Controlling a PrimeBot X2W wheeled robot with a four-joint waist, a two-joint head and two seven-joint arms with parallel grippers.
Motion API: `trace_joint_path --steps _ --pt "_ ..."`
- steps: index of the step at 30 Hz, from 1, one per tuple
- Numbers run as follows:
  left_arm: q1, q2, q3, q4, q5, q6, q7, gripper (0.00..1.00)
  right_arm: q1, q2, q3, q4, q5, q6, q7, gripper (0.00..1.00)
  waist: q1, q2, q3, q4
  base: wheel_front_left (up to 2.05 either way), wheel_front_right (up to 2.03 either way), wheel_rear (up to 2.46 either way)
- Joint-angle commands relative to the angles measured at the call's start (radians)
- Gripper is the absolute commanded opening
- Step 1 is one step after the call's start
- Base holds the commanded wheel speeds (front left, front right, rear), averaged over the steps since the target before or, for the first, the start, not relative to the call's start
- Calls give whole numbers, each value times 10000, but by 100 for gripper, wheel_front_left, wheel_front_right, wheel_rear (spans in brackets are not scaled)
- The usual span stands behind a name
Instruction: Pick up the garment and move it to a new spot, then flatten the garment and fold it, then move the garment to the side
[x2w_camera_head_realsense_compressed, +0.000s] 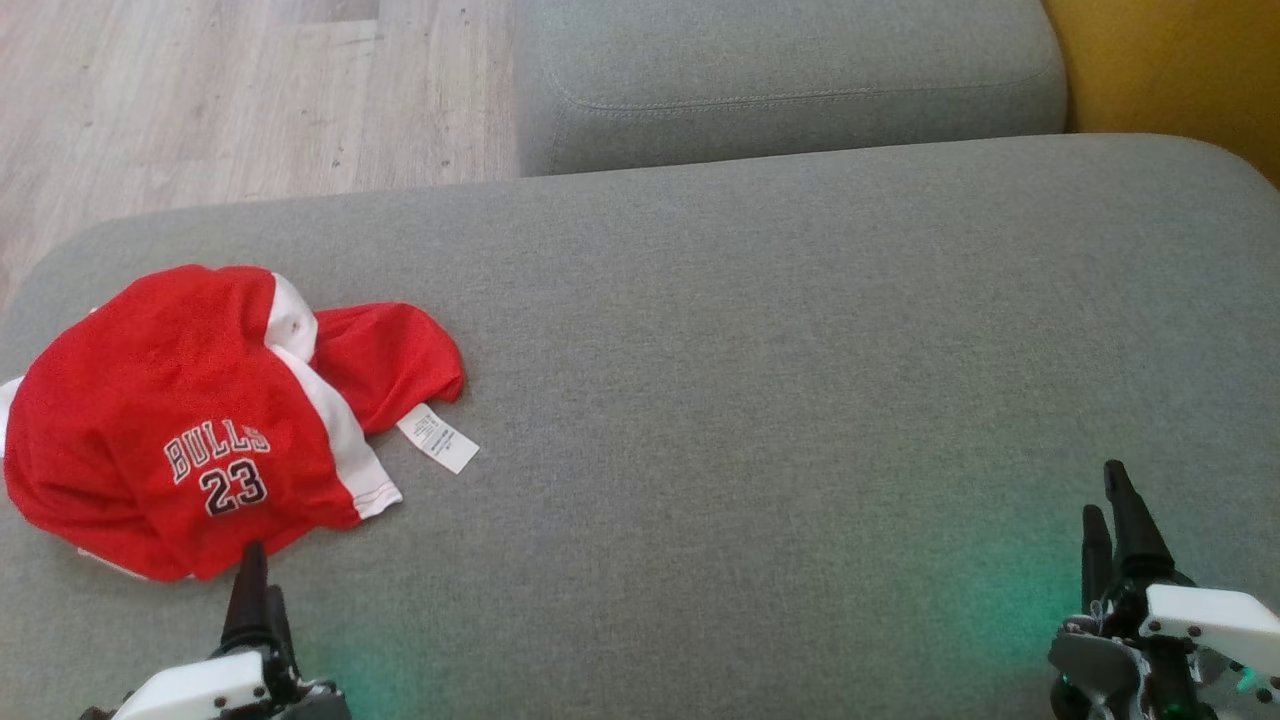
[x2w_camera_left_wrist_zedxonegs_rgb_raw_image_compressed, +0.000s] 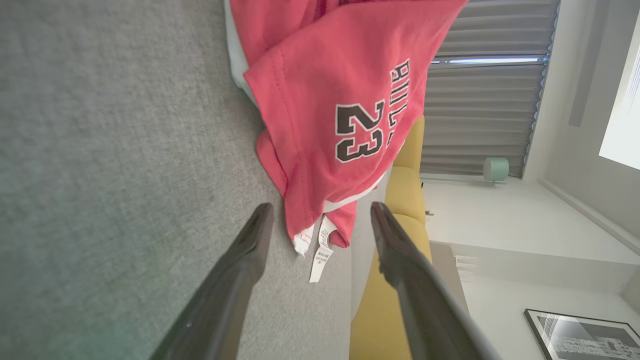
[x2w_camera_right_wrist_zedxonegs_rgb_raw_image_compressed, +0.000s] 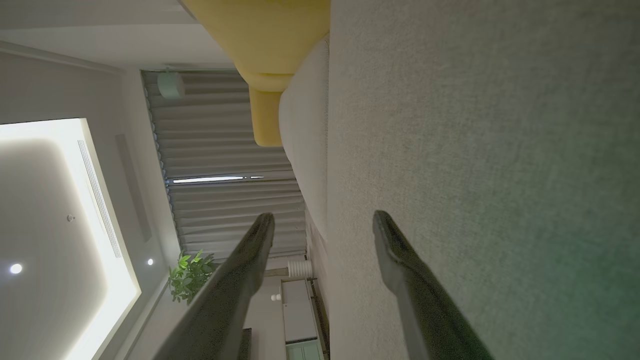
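Note:
The garment is a red jersey with white trim and "BULLS 23" printed on it, lying crumpled at the left of a grey sofa cushion. A white label sticks out at its right. My left gripper sits at the lower left, just short of the garment's near edge. In the left wrist view the garment lies ahead of my left gripper, whose fingers stand open and empty. My right gripper rests open at the lower right, far from the garment, and stands open in the right wrist view.
A second grey cushion lies beyond the first. Wooden floor shows at the upper left and a yellow surface at the upper right. The cushion's left edge curves down close to the garment.

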Motion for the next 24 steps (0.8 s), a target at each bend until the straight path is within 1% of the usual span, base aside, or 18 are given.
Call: trace_joint_path --steps 1,5,14,24 --pt "-360 44 6 -374 95 -8 -79 100 -389 -33 37 -399 -125 9 -116 100 0 -1 -1 -1 0 0 0" --pt "-348 46 42 -390 163 -10 -169 100 -392 -35 89 -435 -293 11 -204 100 0 -1 -7 -4 0 0 0" --pt "-343 52 283 -504 492 -16 -466 100 -436 -40 192 -575 -1247 17 -499 100 0 -1 -40 -5 0 0 0" --pt "-369 57 539 -938 1496 -22 -763 100 -502 -46 243 -1051 -3150 23 -795 100 0 -1 -58 -17 0 0 0"
